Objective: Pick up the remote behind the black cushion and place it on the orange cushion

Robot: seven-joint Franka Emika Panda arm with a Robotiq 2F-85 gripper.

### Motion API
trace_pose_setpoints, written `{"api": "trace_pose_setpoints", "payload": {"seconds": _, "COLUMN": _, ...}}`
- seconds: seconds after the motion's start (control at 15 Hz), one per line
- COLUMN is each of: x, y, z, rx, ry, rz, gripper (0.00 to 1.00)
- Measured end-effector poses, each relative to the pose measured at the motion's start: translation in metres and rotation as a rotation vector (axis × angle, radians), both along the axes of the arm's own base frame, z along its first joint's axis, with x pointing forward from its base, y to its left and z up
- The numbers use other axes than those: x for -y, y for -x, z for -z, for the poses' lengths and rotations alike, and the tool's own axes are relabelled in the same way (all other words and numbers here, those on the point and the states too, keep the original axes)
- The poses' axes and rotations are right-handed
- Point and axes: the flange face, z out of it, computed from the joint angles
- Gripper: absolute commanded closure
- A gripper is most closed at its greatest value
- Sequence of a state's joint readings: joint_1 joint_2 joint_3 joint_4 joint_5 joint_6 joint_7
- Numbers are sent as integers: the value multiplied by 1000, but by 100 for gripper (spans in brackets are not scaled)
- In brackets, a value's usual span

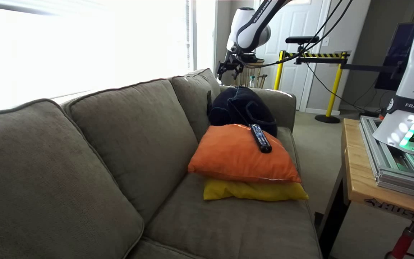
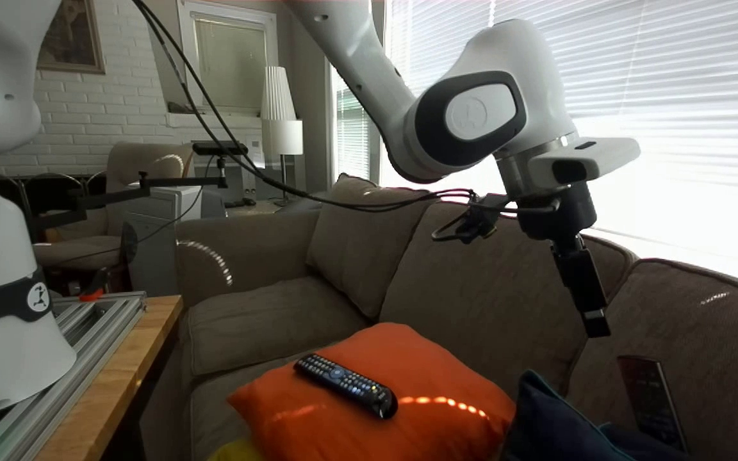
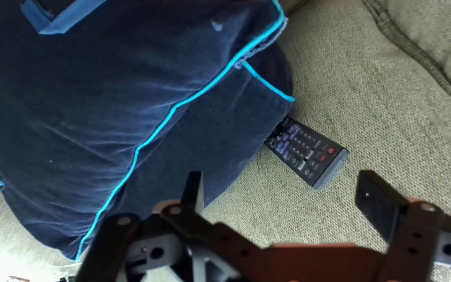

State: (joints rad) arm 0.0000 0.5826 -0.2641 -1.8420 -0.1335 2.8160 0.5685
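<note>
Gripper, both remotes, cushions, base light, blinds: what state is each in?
gripper: open, holding nothing
black cushion: creased, unheld
target remote: leaning, lower end hidden by black cushion
orange cushion: resting on yellow cushion
yellow cushion: pressed under orange cushion
other remote: face up on orange cushion
base light: lit green
blinds: lowered

black cushion (image 3: pixel 104 90): velvety cloth | remote (image 3: pixel 307 152): plastic | orange cushion (image 1: pixel 225 154): cloth | sofa (image 3: pixel 382 94): rough weave
</note>
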Motion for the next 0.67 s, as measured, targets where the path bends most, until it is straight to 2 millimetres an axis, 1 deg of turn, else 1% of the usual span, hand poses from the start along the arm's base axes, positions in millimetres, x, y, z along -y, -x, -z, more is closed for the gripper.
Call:
{"api": "trace_pose_setpoints", "payload": {"seconds": 0.27, "x": 5, "y": -31, "z": 18, "rx": 51, "ry": -5, "rz": 23, "gripper": 0}}
{"api": "trace_pose_setpoints", "payload": {"seconds": 0.47, "x": 9, "y": -53, "z": 36, "rx": 82, "ry": -13, "rz": 45, "gripper": 0}}
{"api": "trace_pose_setpoints", "payload": {"seconds": 0.67, "x": 7, "y": -71, "z": 55, "rx": 103, "ry": -22, "rz": 54, "gripper": 0}}
